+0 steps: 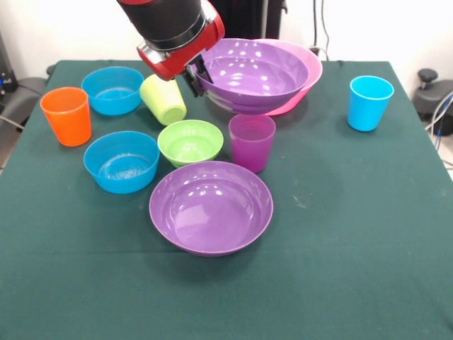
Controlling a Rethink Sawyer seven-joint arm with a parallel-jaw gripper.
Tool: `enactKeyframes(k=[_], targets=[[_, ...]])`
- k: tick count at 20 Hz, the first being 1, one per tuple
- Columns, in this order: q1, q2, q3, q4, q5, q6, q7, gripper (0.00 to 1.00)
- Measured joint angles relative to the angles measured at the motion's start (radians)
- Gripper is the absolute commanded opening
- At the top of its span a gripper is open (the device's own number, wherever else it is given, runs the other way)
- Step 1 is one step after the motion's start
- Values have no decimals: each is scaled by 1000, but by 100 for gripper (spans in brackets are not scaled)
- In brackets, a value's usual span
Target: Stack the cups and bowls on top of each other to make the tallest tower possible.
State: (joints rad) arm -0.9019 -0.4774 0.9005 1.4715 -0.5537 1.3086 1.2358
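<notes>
My gripper [197, 76] comes down from the top left and is shut on the left rim of a wide purple bowl [258, 71]. That bowl is held tilted in the air in front of the big pink bowl [309, 74]. The lime green cup [163, 100] is just left of the gripper. The purple cup [251, 142] stands upright at the centre, with the small green bowl [190, 142] to its left. The second wide purple bowl [211, 207] lies in front of them. Two blue bowls [113, 90] [122, 161] and the orange cup [67, 115] are at the left. The light blue cup [369, 103] stands alone at the right.
The dark green tablecloth [354, 248] covers the table. Cables and a black stand [432, 88] lie beyond the table's right edge.
</notes>
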Motion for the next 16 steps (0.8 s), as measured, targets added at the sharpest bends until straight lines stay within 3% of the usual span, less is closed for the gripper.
enactKeyframes(k=[16], targets=[[-3, 8, 1, 0, -29, 0, 0, 0]])
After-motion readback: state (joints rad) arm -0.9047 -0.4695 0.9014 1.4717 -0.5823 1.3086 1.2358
